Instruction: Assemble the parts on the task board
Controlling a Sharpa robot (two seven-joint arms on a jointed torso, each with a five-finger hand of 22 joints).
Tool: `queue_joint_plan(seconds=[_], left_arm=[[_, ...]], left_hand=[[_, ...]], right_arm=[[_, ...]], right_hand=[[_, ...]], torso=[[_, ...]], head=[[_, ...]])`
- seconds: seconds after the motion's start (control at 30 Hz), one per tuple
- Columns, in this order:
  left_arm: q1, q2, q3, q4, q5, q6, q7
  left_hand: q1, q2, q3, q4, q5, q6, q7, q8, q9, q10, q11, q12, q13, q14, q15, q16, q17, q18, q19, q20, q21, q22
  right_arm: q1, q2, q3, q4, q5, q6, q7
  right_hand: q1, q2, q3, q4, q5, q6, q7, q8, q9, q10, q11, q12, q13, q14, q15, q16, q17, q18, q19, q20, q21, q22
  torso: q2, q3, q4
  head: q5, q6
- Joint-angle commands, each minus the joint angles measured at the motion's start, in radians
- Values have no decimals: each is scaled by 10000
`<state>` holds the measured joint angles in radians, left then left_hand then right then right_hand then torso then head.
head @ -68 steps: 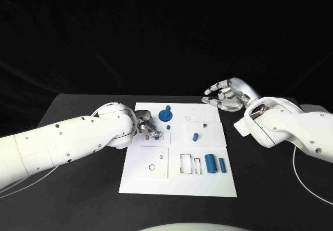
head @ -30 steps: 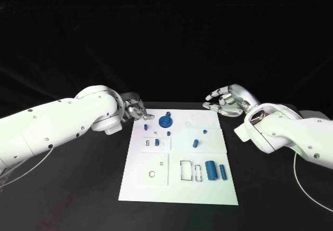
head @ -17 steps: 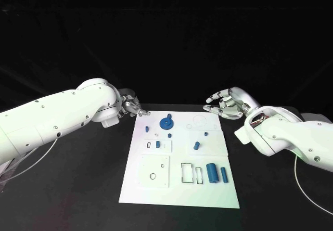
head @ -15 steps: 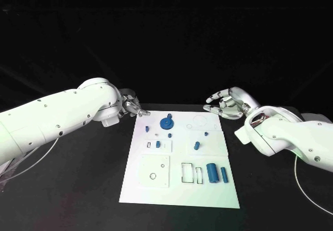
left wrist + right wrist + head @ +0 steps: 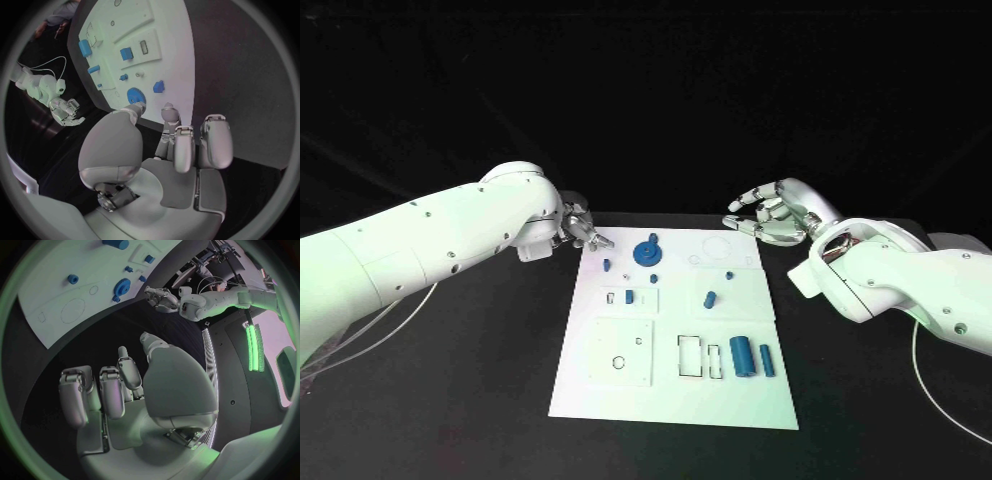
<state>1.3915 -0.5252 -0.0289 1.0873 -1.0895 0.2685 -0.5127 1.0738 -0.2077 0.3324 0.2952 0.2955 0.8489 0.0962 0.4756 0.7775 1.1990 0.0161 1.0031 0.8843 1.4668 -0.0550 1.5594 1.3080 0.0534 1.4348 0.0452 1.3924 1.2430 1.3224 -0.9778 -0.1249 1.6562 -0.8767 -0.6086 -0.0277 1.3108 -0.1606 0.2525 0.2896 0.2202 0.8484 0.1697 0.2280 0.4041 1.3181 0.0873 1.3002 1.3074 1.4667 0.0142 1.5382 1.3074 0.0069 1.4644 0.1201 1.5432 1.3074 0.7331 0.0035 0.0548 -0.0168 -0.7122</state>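
Left hand (image 5: 577,226) moves in over the task board (image 5: 678,395) at its upper-left corner, fingers loosely curled, holding nothing; right hand (image 5: 769,212) likewise empty off the upper-right corner. Only the right looks parked clear so the board stays reachable. Blue gear (image 5: 646,254) sits upper centre, cylinders (image 5: 741,357) lower right, unassembled.
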Motion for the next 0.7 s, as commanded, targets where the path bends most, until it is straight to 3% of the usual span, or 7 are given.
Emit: queue_joint_plan(seconds=[0.03,0.37,0.7], left_arm=[[-42,126,-20,-133,182,421,2],[-205,409,-108,-472,355,511,-17],[-254,474,-126,-634,376,705,-41]], left_hand=[[28,108,-64,-10,-50,88,-3,-35,-16,24,29,38,1,1003,83,41,2510,144,36,6,48,11],[-2,133,-91,-12,-84,96,-3,-42,-34,26,30,49,5,1016,84,67,2552,134,57,7,76,62],[45,178,-87,-31,-99,114,-9,-44,-53,39,24,76,25,1021,82,77,2568,123,79,7,107,118]], right_arm=[[-9,28,0,13,-29,39,131],[-13,46,1,29,-29,38,142],[-15,43,1,32,-27,41,141]], right_hand=[[-110,26,-7,-19,0,-70,-12,47,6,-81,-24,-61,45,848,-46,-50,1951,20,892,-68,-57,2432],[-112,33,-2,-20,16,-72,-13,50,6,-104,-24,-86,22,845,-46,-56,1940,23,886,-69,-69,2425],[-112,33,-2,-20,16,-72,-13,50,6,-104,-24,-86,22,845,-46,-56,1940,23,886,-69,-69,2425]], torso=[[-7,5,5],[-7,1,-17],[-17,14,6]], head=[[5,-38],[-7,-66],[-40,-113]])
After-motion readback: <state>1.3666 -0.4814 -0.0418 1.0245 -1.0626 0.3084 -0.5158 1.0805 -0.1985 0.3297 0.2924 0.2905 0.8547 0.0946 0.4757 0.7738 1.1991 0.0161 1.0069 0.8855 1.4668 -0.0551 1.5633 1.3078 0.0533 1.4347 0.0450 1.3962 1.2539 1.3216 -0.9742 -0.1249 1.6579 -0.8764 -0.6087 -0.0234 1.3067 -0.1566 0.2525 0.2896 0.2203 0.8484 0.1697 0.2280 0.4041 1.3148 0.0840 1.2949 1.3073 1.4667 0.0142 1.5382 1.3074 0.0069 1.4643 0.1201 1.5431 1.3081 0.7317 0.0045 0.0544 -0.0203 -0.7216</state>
